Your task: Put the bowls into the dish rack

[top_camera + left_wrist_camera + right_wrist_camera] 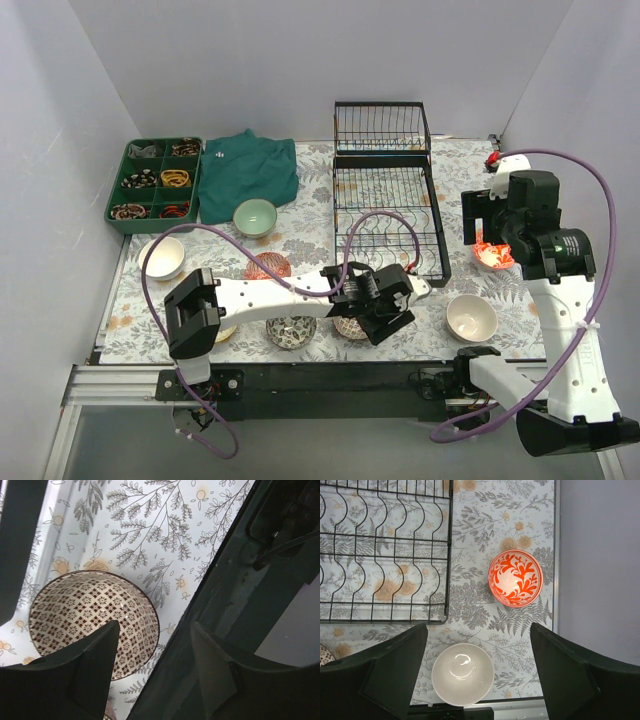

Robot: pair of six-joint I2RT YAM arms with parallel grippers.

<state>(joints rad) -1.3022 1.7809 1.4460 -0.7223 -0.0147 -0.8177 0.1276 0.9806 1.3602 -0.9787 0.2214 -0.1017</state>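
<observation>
- Plainly, the left gripper (pixel 155 627) stands open over the brown-patterned bowl (pixel 92 615). One finger sits over the bowl's near rim and the other is out past the table edge, above the dark rail (pixel 330 385).
- If the jaws close from there they may catch only a sliver of rim, so the glazed bowl could pivot, slip out, or be nudged off the near edge it sits close to.
- Tilting would also be a risk on the way to the dish rack (pixel 388 205), which looks unloaded. A bowl brought in flat could jam on the tines instead of dropping between them.
- The right gripper (pixel 477 630) hangs high with its jaws wide and holds nothing. Below it lie the red-orange bowl (pixel 515 578) and the plain cream bowl (pixel 462 674), both just beside the rack's corner.
- Both arms would reach for the same rack end, so a collision is possible (my guess only).
- The long cables could snag on the wire.
- The table (pixel 310 200) wears a pale floral covering that lies flat and is probably slick.
- Other bowls are scattered on the left: pale green bowl (pixel 254 216), red-patterned bowl (pixel 267 267), black-white bowl (pixel 290 331) and a second cream bowl (pixel 162 257).
- A green tray (pixel 112 190) and a green cloth (pixel 250 175) sit at the back left.
- Plain grey walls (pixel 300 60) close in on three sides.
</observation>
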